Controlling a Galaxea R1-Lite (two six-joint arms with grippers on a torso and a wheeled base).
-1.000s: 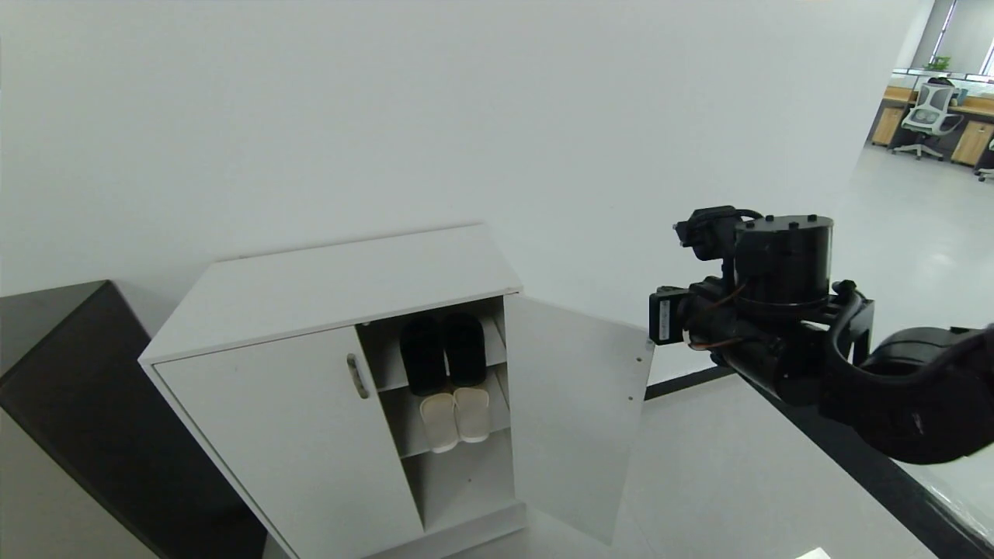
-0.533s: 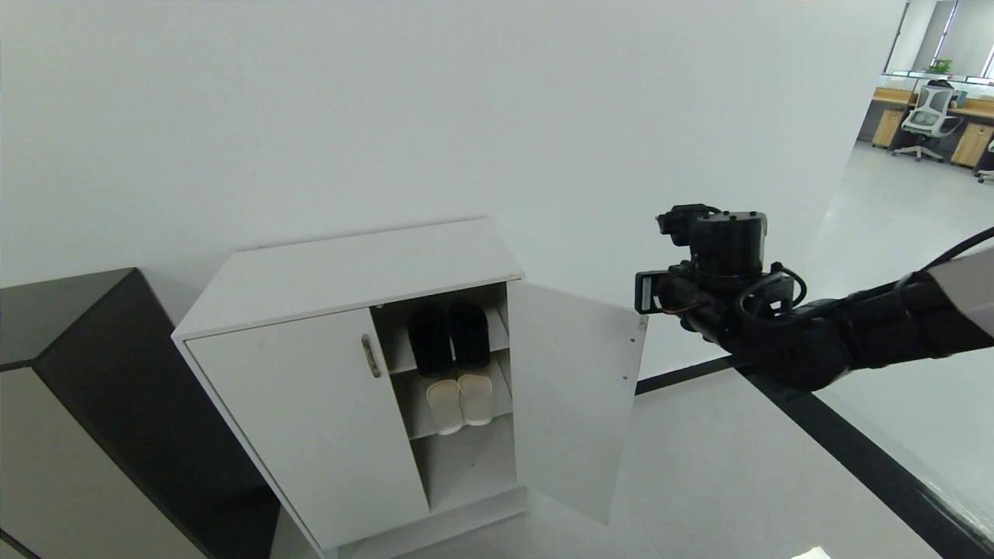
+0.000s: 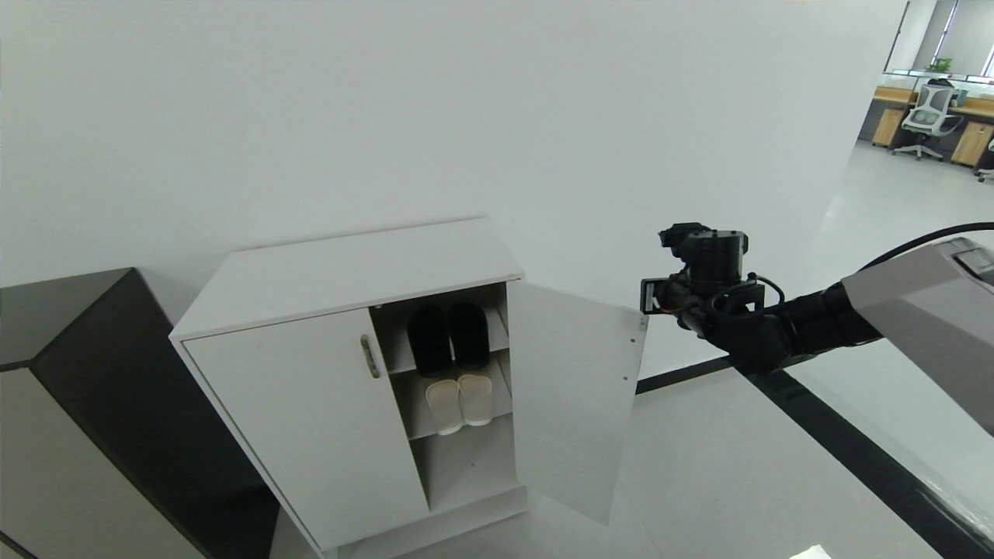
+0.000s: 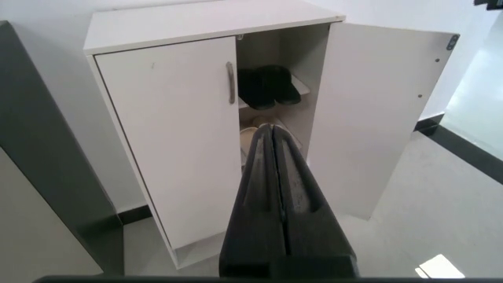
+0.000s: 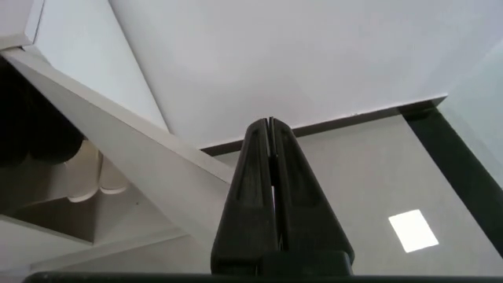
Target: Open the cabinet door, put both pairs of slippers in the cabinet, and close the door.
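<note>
Right tool (image 5: 271, 134) neared smooth flat white door (image 3: 575, 396) | pinched closed | left tool (image 4: 274, 137) likewise closed

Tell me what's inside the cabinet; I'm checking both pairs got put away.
In the cabinet, black slippers lie on the upper shelf, white slippers on the shelf below. The closed left door hides the rest.
</note>
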